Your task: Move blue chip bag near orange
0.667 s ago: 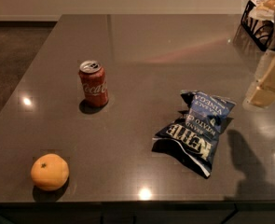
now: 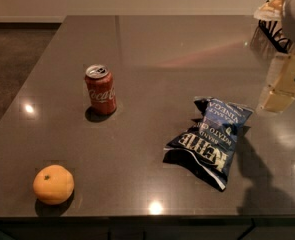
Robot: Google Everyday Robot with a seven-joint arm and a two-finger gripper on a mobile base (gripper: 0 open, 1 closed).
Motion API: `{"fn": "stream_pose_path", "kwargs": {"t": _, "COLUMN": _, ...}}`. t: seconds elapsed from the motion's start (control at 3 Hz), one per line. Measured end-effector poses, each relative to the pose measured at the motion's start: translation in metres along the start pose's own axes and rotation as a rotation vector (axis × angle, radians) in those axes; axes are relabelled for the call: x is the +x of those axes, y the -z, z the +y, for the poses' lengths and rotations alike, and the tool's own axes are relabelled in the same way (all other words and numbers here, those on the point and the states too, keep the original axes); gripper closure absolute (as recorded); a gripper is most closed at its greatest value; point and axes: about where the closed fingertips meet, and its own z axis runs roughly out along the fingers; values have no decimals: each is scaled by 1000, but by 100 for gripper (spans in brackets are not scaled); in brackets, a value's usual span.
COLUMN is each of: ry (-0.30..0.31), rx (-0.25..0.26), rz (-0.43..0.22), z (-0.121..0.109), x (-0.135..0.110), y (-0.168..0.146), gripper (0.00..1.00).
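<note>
From my remote seat, the cream-coloured gripper (image 2: pixel 277 98) hung at the far right edge of the view, above the table and just up and to the right of the bag. It was fully open. The crinkled navy-blue foil chip bag (image 2: pixel 209 141) with white lettering lay flat on the glossy grey-brown tabletop (image 2: pixel 152 49), right of centre and apart from the gripper. The red soda can (image 2: pixel 100 90) stood upright well to its left. The small round orange (image 2: pixel 53 184) sat near the front left corner, well apart from the bag.
</note>
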Motion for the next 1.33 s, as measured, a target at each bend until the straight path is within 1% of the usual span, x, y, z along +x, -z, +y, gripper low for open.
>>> {"fn": "stream_pose_path", "kwargs": {"t": 0.33, "ry": 147, "rx": -72, "rz": -20, "z": -4, "x": -2, "y": -33, "gripper": 0}}
{"fn": "stream_pose_path", "kwargs": {"t": 0.67, "ry": 265, "rx": -147, "rz": -24, "z": 5, "x": 4, "y": -64, "gripper": 0}}
{"fn": "stream_pose_path", "kwargs": {"t": 1.0, "ry": 351, "rx": -231, "rz": -34, "z": 18, "x": 13, "y": -86, "gripper": 0}}
{"fn": "stream_pose_path", "kwargs": {"t": 1.33, "ry": 406, "rx": -283, "rz": -49, "z": 29, "x": 17, "y": -100, "gripper": 0}}
